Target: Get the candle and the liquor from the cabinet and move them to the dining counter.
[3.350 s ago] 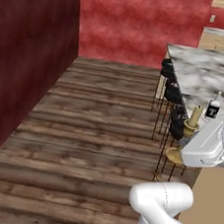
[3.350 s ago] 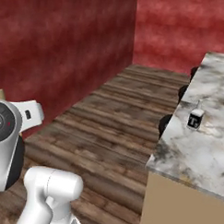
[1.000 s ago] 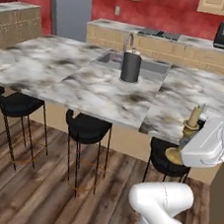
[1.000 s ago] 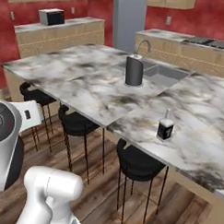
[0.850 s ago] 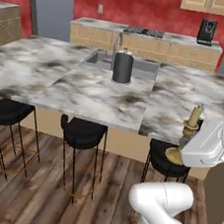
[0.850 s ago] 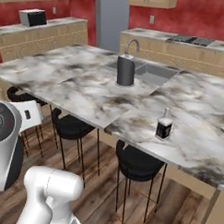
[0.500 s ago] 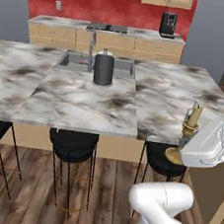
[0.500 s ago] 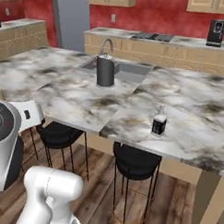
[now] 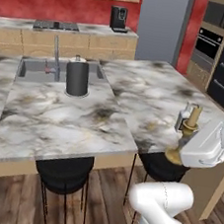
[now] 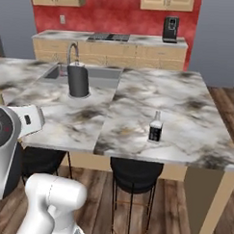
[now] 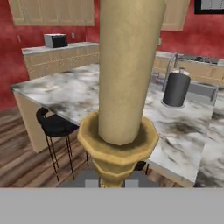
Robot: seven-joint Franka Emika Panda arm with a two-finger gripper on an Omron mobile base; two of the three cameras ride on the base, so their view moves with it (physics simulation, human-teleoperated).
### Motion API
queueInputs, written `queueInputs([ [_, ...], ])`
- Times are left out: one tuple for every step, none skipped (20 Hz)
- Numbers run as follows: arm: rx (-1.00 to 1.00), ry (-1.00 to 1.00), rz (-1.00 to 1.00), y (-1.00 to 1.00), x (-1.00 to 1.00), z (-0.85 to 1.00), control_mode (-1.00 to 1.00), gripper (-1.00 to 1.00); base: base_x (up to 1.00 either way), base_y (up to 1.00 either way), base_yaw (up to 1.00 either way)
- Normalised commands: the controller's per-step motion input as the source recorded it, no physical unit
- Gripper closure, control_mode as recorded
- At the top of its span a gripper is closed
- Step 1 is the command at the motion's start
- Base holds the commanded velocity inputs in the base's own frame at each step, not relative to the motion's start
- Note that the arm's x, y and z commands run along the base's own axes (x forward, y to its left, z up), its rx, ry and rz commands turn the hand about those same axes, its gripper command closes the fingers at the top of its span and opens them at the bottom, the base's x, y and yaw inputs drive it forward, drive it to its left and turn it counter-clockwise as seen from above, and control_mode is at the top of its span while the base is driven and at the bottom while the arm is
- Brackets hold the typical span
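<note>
Liquor (image 10: 155, 128) already upright on the surface (image 10: 187, 102), near its front edge. Candle (image 9: 191, 121) clamped in the closed end effector (image 11: 110, 181), off the near right edge; placing remains.

You see the candle (image 11: 127, 65) upright in its brass holder, dining counter (image 11: 83, 94) and dark canister (image 11: 176, 89) behind.

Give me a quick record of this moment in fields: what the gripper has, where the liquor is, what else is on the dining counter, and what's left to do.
gripper: shut on the candle, held upright, off the counter
liquor: standing on the dining counter, near its front edge
also on counter: dark cylinder canister beside the sink
under counter: black stools
left to do: set the candle on the dining counter
</note>
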Motion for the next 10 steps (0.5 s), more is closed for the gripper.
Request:
queueInputs([
  [0.0,0.0,0.0,0.0,0.0,0.0,1.0,1.0,0.66,0.57,-0.44],
  [0.0,0.0,0.0,0.0,0.0,0.0,1.0,1.0,0.66,0.59,-0.44],
  [0.0,0.0,0.0,0.0,0.0,0.0,1.0,1.0,0.64,0.64,-0.43],
  [0.0,0.0,0.0,0.0,0.0,0.0,1.0,1.0,0.64,0.62,-0.41],
  [0.0,0.0,0.0,0.0,0.0,0.0,1.0,1.0,0.61,0.51,-0.36],
  [0.0,0.0,0.0,0.0,0.0,0.0,1.0,1.0,0.56,0.33,-0.29],
  [0.0,0.0,0.0,0.0,0.0,0.0,1.0,1.0,0.51,0.2,-0.24],
  [0.0,0.0,0.0,0.0,0.0,0.0,1.0,1.0,0.39,0.02,-0.16],
  [0.0,0.0,0.0,0.0,0.0,0.0,1.0,1.0,0.29,0.0,-0.1],
  [0.0,0.0,0.0,0.0,0.0,0.0,1.0,1.0,0.18,0.0,-0.05],
])
